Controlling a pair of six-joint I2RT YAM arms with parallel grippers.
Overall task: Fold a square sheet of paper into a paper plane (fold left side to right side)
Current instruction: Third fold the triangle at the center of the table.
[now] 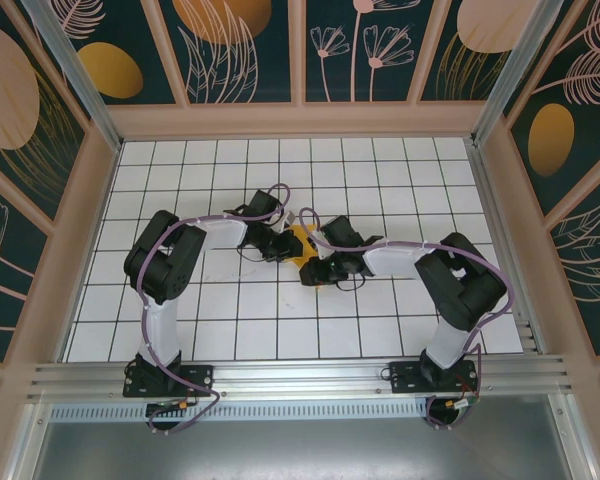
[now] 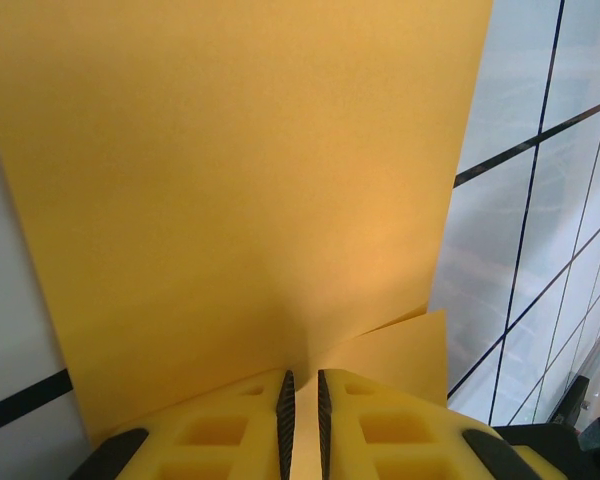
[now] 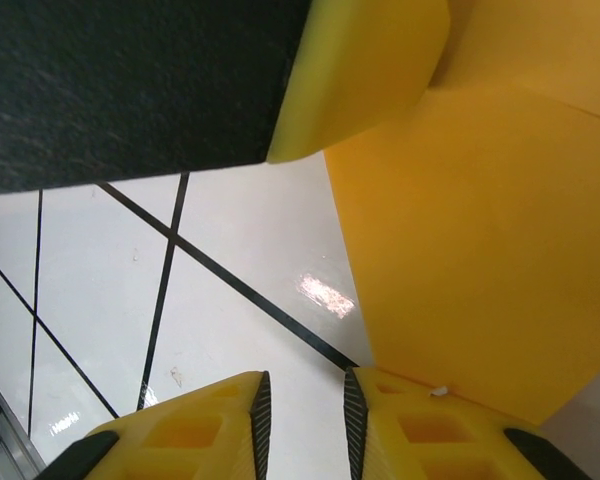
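Observation:
The square sheet of paper (image 1: pixel 301 243) is orange-yellow and sits mid-table between both grippers. In the left wrist view the paper (image 2: pixel 240 180) stretches away from my left gripper (image 2: pixel 302 420), whose jaws are slightly open at its near edge; a second layer (image 2: pixel 405 350) peeks out at the right. My left gripper (image 1: pixel 283 245) is at the sheet's left side. My right gripper (image 1: pixel 315 270) is at its near right edge. In the right wrist view the right gripper (image 3: pixel 305 425) is open over bare table, with the paper (image 3: pixel 480 250) lying just beside its right finger (image 3: pixel 430 430).
The white gridded table (image 1: pixel 380 180) has free tiles all round the paper. Wooden walls (image 1: pixel 300 120) ring it. The left gripper's yellow finger (image 3: pixel 365 70) and black body (image 3: pixel 130 90) hang close above the right gripper.

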